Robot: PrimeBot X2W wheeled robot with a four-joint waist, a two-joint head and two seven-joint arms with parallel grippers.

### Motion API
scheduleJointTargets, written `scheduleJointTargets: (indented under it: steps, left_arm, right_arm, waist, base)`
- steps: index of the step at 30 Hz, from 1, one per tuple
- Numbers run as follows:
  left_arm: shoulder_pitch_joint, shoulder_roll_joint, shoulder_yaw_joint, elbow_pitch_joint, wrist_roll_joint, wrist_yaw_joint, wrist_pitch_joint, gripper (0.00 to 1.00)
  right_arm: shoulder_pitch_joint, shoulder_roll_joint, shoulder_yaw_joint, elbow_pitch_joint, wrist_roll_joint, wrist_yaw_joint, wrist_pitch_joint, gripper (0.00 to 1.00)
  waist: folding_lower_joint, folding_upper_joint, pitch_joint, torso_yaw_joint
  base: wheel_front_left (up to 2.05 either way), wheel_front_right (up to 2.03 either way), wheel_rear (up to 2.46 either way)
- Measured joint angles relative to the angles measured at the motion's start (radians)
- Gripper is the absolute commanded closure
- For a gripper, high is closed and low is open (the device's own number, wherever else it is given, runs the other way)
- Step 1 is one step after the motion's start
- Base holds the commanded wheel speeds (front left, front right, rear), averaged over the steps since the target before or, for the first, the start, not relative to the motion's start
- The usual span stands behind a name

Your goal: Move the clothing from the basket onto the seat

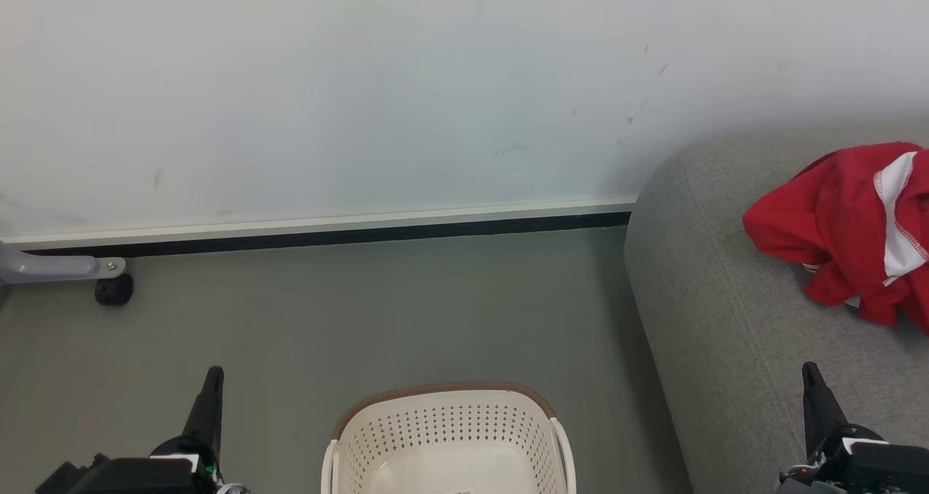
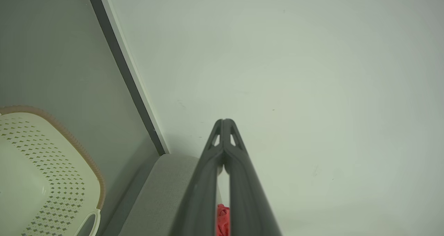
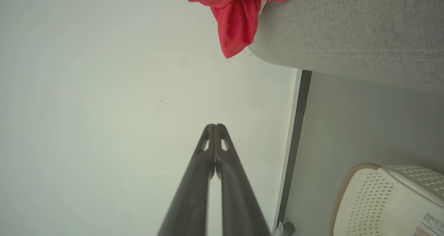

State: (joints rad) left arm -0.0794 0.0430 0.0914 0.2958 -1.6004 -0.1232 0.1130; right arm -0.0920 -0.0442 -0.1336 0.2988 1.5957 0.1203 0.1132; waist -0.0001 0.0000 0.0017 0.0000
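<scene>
Past the right end effector [image 1: 811,375], the clothing [image 1: 849,225] is soft red cloth with white patches and white stitches. The sofa [image 1: 711,320] under it is grey woven cloth and looks a bit rough. Between that and the left end effector [image 1: 213,378], the basket [image 1: 443,429] is smooth cream plastic full of little holes, with a brown woven-look rim [image 1: 443,388]. The floor [image 1: 363,313] ahead of both is grey, smooth and dull.

One cream basket [image 1: 450,429] sits near, at centre, and one grey sofa [image 1: 711,298] stands on the right. One heap of red clothing [image 1: 835,225] lies on it; the number of garments cannot be told. There are two grippers, the left gripper [image 1: 213,381] and the right gripper [image 1: 811,374], and one black caster [image 1: 114,289] far left.
</scene>
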Motion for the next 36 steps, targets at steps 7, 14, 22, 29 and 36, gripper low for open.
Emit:
scheduleJointTargets:
  steps: [7,14,22,29,36]
  left_arm:
    - [0.0,0.0,0.0,0.0,0.0,0.0,0.0,1.0]
    - [0.0,0.0,0.0,0.0,0.0,0.0,0.0,1.0]
    - [0.0,0.0,0.0,0.0,0.0,0.0,0.0,1.0]
    - [0.0,0.0,0.0,0.0,0.0,0.0,0.0,1.0]
    - [0.0,0.0,0.0,0.0,0.0,0.0,0.0,1.0]
  right_arm:
    - [0.0,0.0,0.0,0.0,0.0,0.0,0.0,1.0]
    - [0.0,0.0,0.0,0.0,0.0,0.0,0.0,1.0]
    - [0.0,0.0,0.0,0.0,0.0,0.0,0.0,1.0]
    - [0.0,0.0,0.0,0.0,0.0,0.0,0.0,1.0]
    - [0.0,0.0,0.0,0.0,0.0,0.0,0.0,1.0]
  waist:
    - [0.0,0.0,0.0,0.0]
    - [0.0,0.0,0.0,0.0]
    - [0.0,0.0,0.0,0.0]
    - [0.0,0.0,0.0,0.0]
    - [0.0001,0.0,0.0,0.0]
  base:
    - [0.0,0.0,0.0]
    - [0.0,0.0,0.0]
    - [0.0,0.0,0.0]
    - [0.0,0.0,0.0]
    - [0.0,0.0,0.0]
